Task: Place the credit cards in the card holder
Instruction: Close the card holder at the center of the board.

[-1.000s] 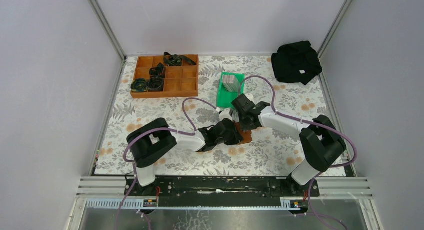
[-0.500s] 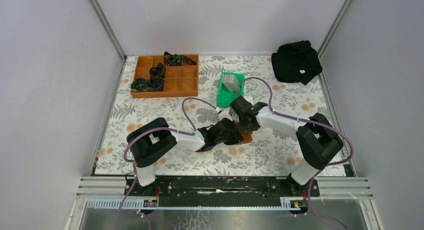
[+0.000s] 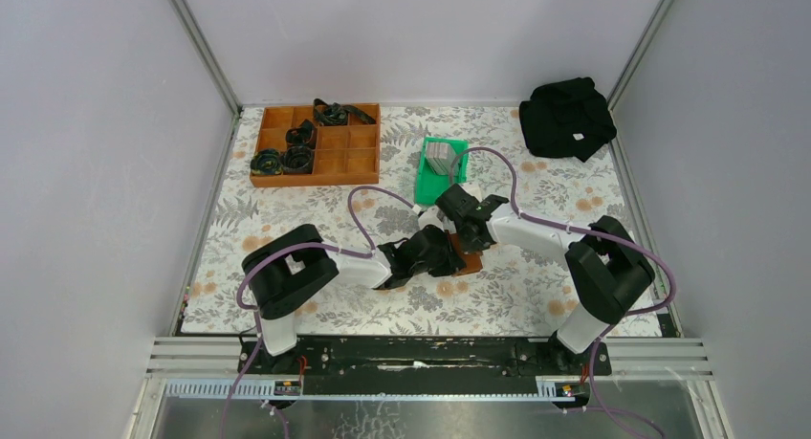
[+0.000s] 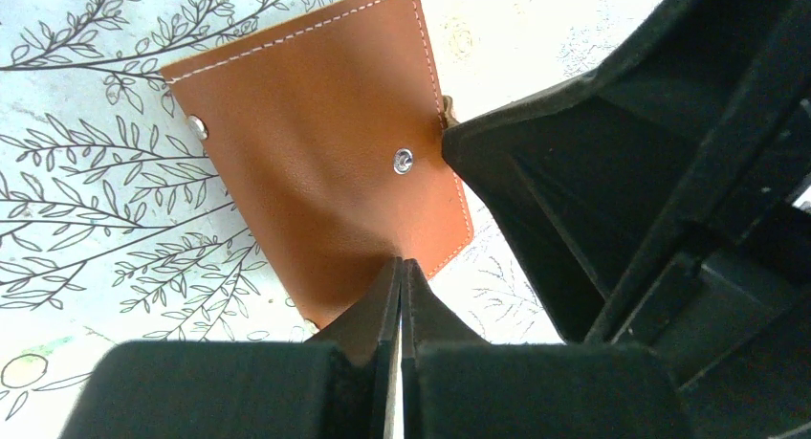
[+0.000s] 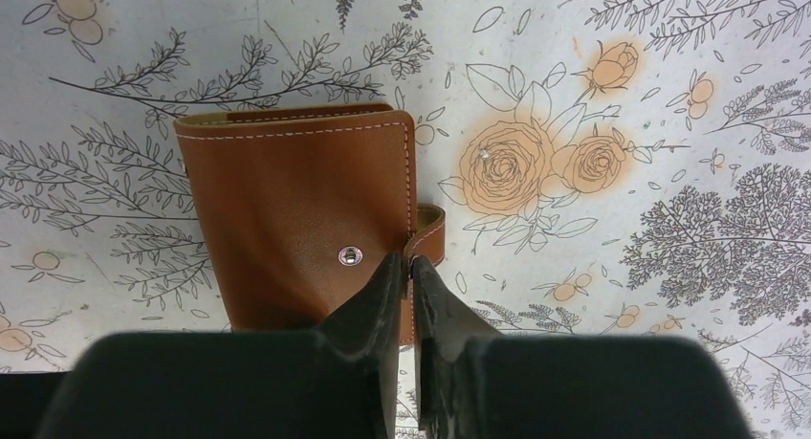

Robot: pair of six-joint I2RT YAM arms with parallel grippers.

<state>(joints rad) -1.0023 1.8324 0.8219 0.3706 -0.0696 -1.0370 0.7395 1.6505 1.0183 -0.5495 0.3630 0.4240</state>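
- Looks like a robotics lab test cell, not a home or shop.
- Boxed in on three sides by plain grey panels set in aluminium profile posts.
- Two robot arms, left arm and right arm, bolted to a black mounting plate at the near edge of the desk.
- Purple cables looped loose along both arms.
- Floral cloth over the desk, with sorted props: a wooden compartment tray, a green bin, a black bag.

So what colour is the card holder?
The card holder is tan-brown leather with pale stitching and a silver snap. It shows best in the right wrist view.
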